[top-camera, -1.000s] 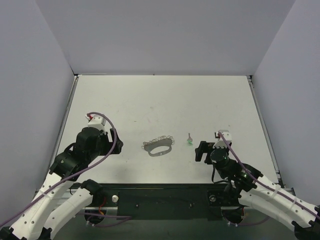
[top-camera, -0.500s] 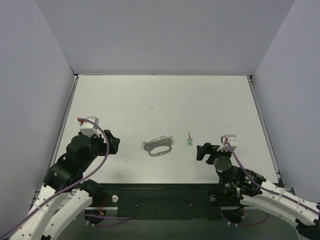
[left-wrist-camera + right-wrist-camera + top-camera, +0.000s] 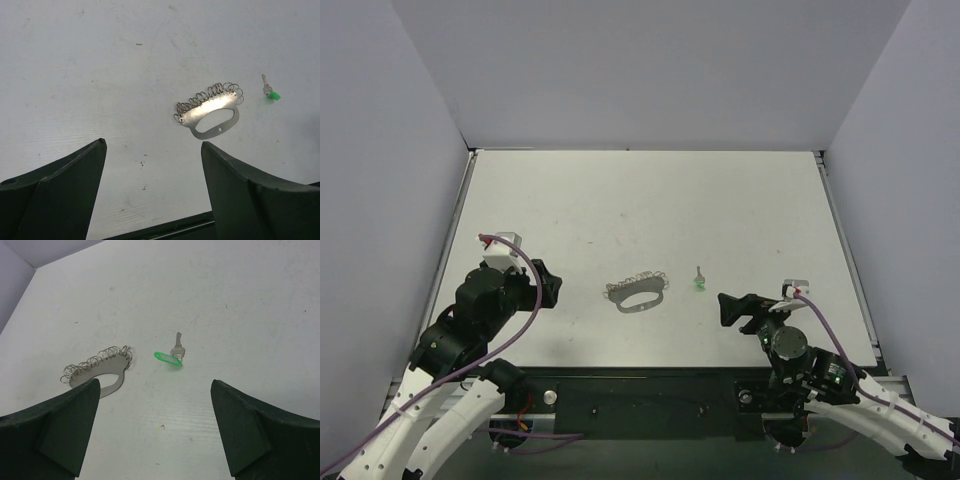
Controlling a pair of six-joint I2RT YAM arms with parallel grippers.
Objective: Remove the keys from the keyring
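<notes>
The keyring [image 3: 638,292], a flat grey metal loop with a row of small wire rings along one edge, lies on the white table. The key [image 3: 698,281], small and silvery with a green tag, lies apart to its right. My left gripper [image 3: 546,286] stands open left of the keyring, holding nothing. My right gripper [image 3: 739,309] stands open just right of the key and nearer than it, also holding nothing. The left wrist view shows the keyring [image 3: 212,110] and the key [image 3: 270,91] beyond the open gripper [image 3: 153,145]. The right wrist view shows the key [image 3: 172,356] and the keyring [image 3: 97,371] ahead of the open gripper [image 3: 155,385].
Grey walls [image 3: 640,70] enclose the white table [image 3: 640,200] on three sides. A black base rail [image 3: 650,395] runs along the near edge between the two arm bases.
The right arm has risen a little and turned. The left arm has turned slightly. The key and keyring have not moved.
</notes>
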